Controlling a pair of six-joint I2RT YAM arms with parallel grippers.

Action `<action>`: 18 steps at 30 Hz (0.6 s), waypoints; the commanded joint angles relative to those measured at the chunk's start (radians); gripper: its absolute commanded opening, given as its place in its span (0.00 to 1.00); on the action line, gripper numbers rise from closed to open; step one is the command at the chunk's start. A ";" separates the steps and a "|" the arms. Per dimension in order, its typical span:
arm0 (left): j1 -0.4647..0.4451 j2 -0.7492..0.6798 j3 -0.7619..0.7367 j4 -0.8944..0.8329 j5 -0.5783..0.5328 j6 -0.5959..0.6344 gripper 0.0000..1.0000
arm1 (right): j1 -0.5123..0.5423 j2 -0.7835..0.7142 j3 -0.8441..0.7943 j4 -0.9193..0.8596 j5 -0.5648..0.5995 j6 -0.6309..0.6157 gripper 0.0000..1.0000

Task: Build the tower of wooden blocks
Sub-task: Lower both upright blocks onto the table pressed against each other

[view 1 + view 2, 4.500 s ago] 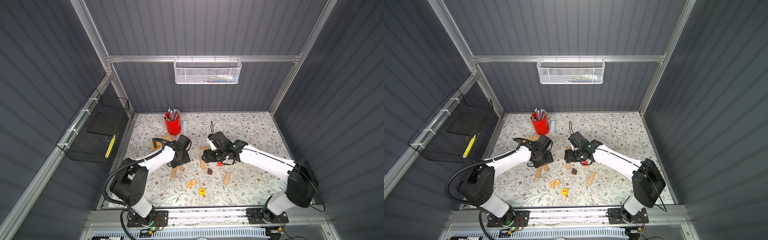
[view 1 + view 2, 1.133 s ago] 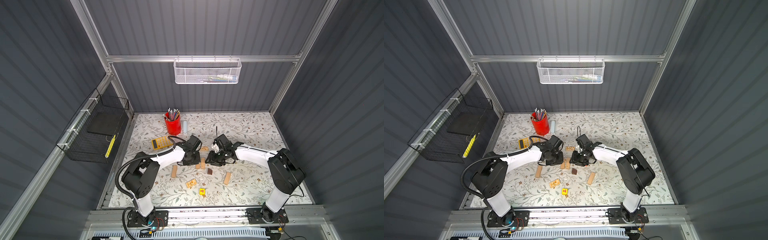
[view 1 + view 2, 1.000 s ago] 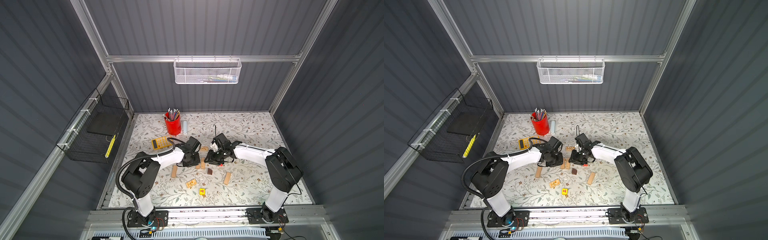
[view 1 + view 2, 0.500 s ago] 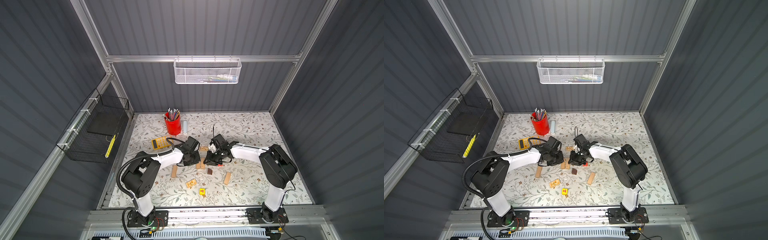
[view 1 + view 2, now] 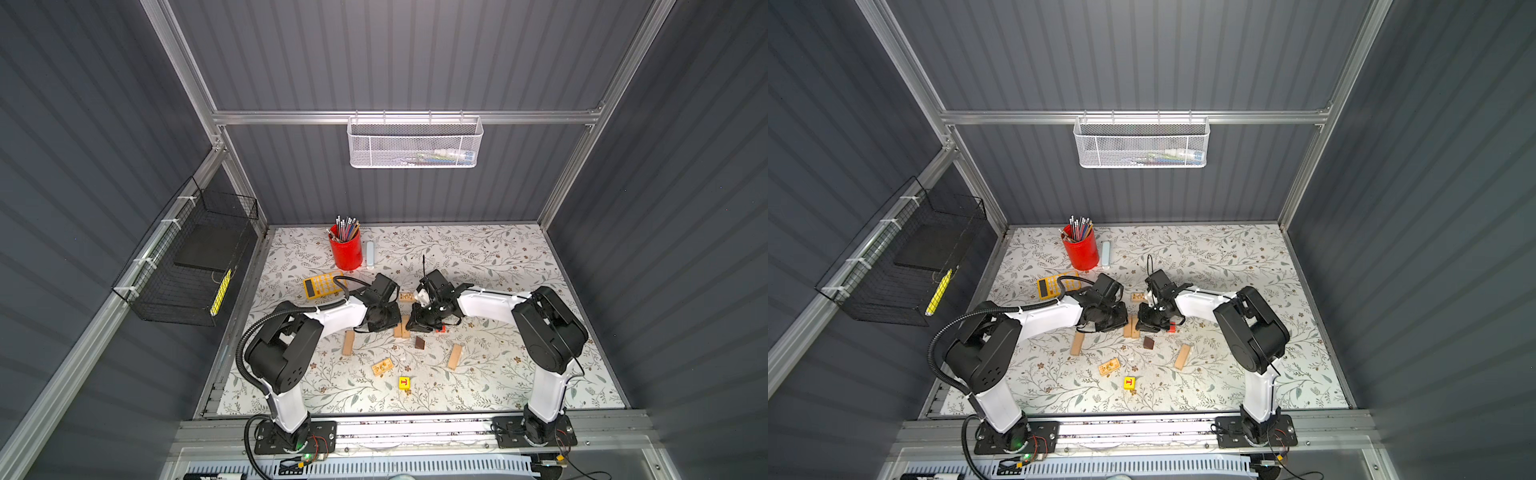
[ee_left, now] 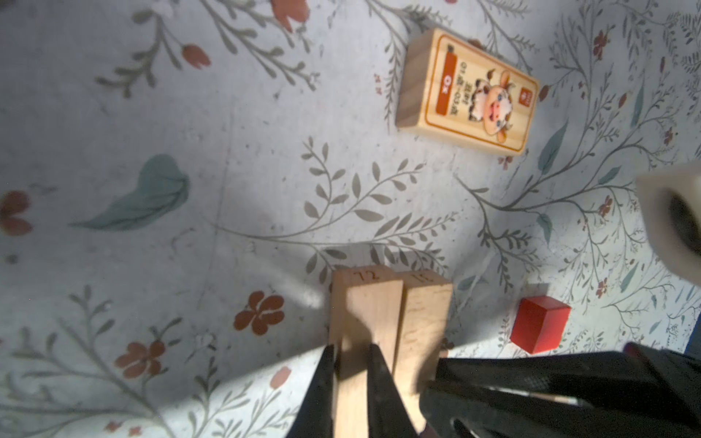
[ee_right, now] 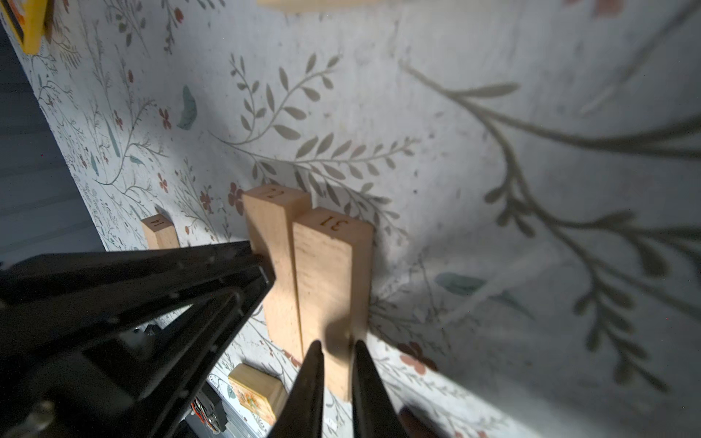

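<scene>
Planks (image 5: 402, 328) for the tower's base lie flat on the table (image 5: 498, 257), two of them touching along their long sides. They sit a little below the centre of the frame in both top views, between my two arms. I judge them light, stiff and fairly smooth, so they will skid if nudged. They are best taken across the narrow width near the middle, not by an end. My left end effector (image 6: 351, 349) is pinched narrow over the end of the plank marked 72 (image 6: 364, 314); whether it grips or merely rests there I cannot tell. The right end effector (image 7: 337, 345) is likewise narrow over the plank marked 31 (image 7: 330, 273), its hold equally unclear. The red cube (image 6: 538, 326) sits just beside the pair, untouched. Against the frame from a few seconds back, the left arm has drawn in toward the middle, the right has come down, and the two planks, then apart, now sit together
</scene>
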 commanded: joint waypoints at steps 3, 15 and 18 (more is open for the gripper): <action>0.005 0.030 -0.020 -0.012 0.016 0.021 0.13 | 0.006 0.031 0.028 0.009 -0.021 -0.030 0.15; 0.003 0.027 -0.039 -0.062 0.030 0.046 0.14 | 0.003 0.017 0.036 -0.035 0.033 -0.041 0.14; 0.002 0.026 -0.045 -0.073 0.035 0.053 0.15 | 0.004 0.019 0.037 -0.043 0.042 -0.039 0.14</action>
